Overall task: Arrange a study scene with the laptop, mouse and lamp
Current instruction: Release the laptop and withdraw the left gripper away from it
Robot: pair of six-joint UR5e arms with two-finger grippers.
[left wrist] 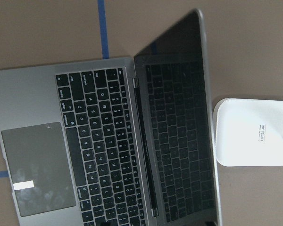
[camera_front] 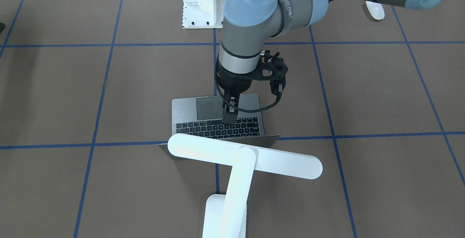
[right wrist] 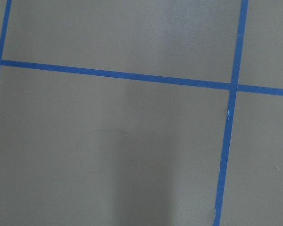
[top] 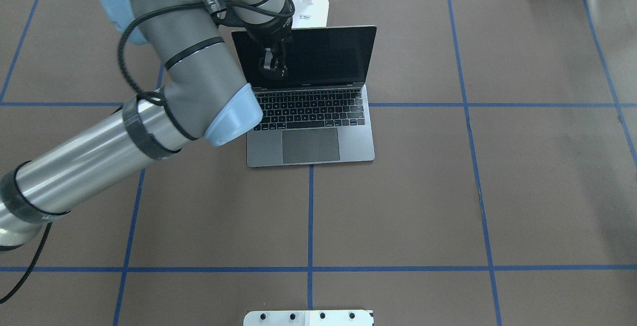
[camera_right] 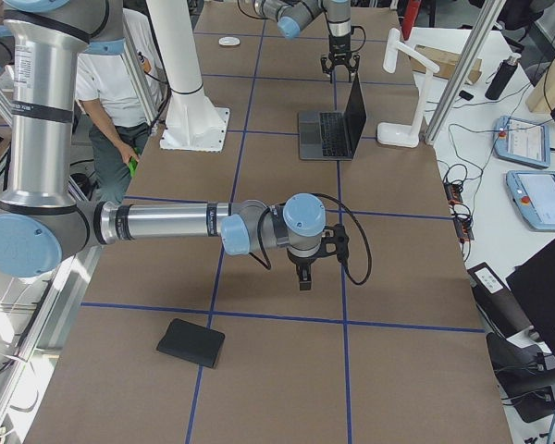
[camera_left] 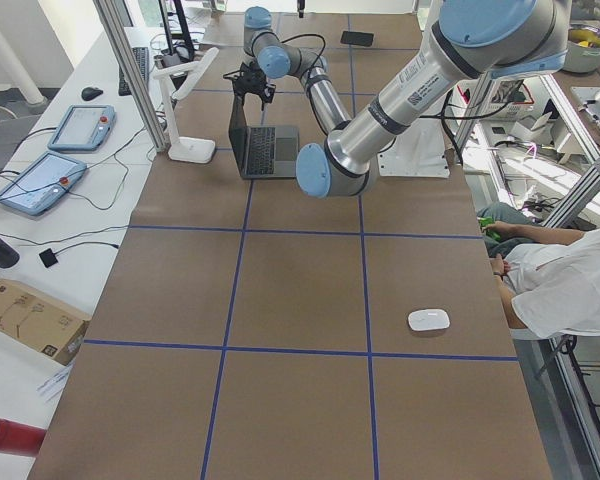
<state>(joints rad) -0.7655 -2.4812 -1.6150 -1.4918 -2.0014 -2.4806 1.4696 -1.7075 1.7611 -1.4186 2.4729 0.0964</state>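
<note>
A slim space-grey metal laptop (top: 311,142) with black keys sits open near the middle of a brown table (top: 497,191) marked with a blue tape grid, its dark screen upright and facing the robot. Just behind the lid stands a large white desk lamp (camera_front: 247,156) whose long flat bar head reaches over the top edge of the screen; its rectangular base rests on the table close to the back of the lid. The left gripper (camera_front: 229,114) hangs above the keyboard and screen with its fingers apart, holding nothing. A small glossy white oval mouse (camera_left: 428,320) lies well apart from the laptop, toward the robot's left end of the table, near a seated person (camera_left: 560,290). The right gripper (camera_right: 303,280) points down over bare table toward the other end — whether its fingers are apart or together cannot be told.
</note>
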